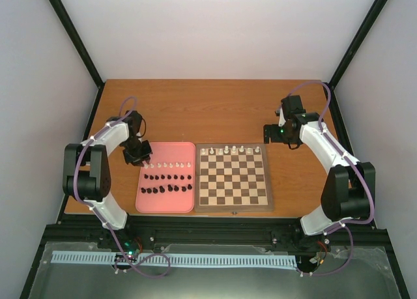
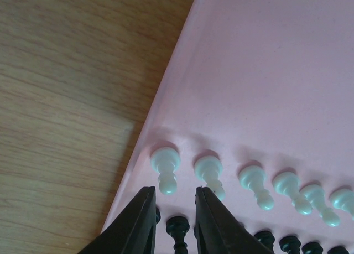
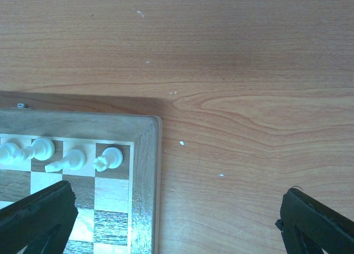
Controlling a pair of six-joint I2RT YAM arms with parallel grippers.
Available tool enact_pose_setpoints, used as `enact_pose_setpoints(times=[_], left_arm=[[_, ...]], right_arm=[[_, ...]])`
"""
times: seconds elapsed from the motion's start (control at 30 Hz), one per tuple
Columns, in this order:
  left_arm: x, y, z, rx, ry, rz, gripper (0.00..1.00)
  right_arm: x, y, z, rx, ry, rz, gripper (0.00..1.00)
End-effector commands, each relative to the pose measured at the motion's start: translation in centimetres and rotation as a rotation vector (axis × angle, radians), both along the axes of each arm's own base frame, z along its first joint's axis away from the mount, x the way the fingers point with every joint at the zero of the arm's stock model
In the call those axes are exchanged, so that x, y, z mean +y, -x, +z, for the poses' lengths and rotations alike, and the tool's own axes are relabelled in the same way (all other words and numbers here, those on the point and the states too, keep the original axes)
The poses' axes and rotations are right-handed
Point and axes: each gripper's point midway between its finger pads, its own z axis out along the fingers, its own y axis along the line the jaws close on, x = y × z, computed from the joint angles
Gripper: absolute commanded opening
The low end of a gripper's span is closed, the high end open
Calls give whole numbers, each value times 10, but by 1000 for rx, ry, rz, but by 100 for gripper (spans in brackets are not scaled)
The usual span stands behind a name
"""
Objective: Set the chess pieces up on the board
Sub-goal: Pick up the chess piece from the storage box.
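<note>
The table (image 1: 215, 110) is bearing the board (image 1: 234, 208) at 3 o'clock of the pink tray (image 1: 171, 151) holding most chess pieces (image 1: 169, 189), the right gripper (image 3: 177, 215) is hovering, fingers spread wide, by the board's 1 o'clock corner, and the left gripper (image 2: 173, 201) is flanking a white pawn (image 2: 166, 168) with close-set fingers, whether clamped I cannot tell.

Packed white pawns (image 2: 254, 182) and black pieces (image 2: 178, 227) crowd the left fingers (image 2: 135, 226); bare table (image 2: 66, 99) lies alongside.
</note>
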Motion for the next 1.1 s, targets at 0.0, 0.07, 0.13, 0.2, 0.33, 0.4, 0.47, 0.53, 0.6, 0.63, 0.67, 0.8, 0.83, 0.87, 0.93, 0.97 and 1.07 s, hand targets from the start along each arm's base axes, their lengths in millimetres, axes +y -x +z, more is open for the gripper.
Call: enact_pose_setpoints(times=[0.0,0.07,0.13,0.2,0.33,0.4,0.47,0.53,0.6,0.63,0.67,0.8,0.83,0.87,0.93,0.97,1.07], left_arm=[[0,-2,-5,5,15,19,24],[1,-2,-6,7,10,20,23],[2,-2,-8,10,5,22,24],[2,-3,-10,13,3,22,24],[3,-4,-13,19,-5,22,23],[4,-4,-15,24,-10,23,23],[4,-5,-16,22,-8,25,22],[5,-6,-17,23,-9,27,20],[6,-7,-17,23,-12,28,19],[7,-7,-18,24,-12,30,18],[8,-7,-18,25,-14,29,17],[10,-7,-22,29,-17,30,12],[10,-6,-22,31,-18,30,11],[11,-6,-23,32,-19,31,9],[11,-6,-22,31,-19,27,7],[11,-6,-22,33,-20,24,5],[12,-7,-15,29,-24,11,1]], right_arm=[[-4,3,5,-14,-2,-9,100],[-4,3,4,-13,-1,-9,100],[-4,4,4,-12,0,-8,100],[-4,5,3,-11,1,-8,100],[-5,5,4,-13,4,-6,100],[-5,5,4,-12,5,-6,100],[-5,5,4,-11,6,-7,100],[-5,5,4,-11,6,-7,100],[-5,5,3,-8,7,-7,100],[-5,5,3,-7,7,-6,100],[-5,5,2,-6,6,-7,100],[-5,5,2,-7,9,-7,100],[-5,5,2,-6,8,-8,100],[-5,6,1,-5,9,-8,100],[-5,6,1,-3,8,-9,100],[-5,6,1,-3,9,-9,100],[-5,5,2,-7,8,-9,100]])
